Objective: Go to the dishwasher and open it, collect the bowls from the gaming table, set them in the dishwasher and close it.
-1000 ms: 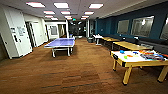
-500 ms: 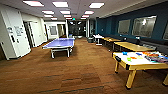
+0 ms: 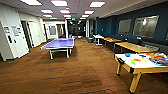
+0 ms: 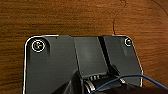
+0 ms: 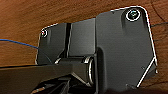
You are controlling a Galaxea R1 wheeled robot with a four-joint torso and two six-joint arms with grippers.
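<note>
The gaming table (image 3: 125,65), white on top with yellow sides and legs, stands at the right of the head view. On its near end lie a blue bowl (image 3: 127,54), an orange bowl (image 3: 137,60) and a light green bowl (image 3: 133,61), close together. More coloured items sit further along the top, too blurred to name. The dishwasher is out of view. Both wrist views look down past the robot's dark plates onto brown wood floor (image 4: 75,17), with nothing held in sight.
A blue table-tennis table (image 3: 59,43) stands ahead at mid-left. Plain yellow-wood tables (image 3: 133,46) line the dark blue right wall. White walls and doors (image 3: 12,37) run along the left. Wood floor (image 3: 82,72) stretches between them towards a far corridor.
The whole head picture has shifted slightly: the camera has moved forward, so the gaming table shows a little larger and lower. Nothing on it has moved.
</note>
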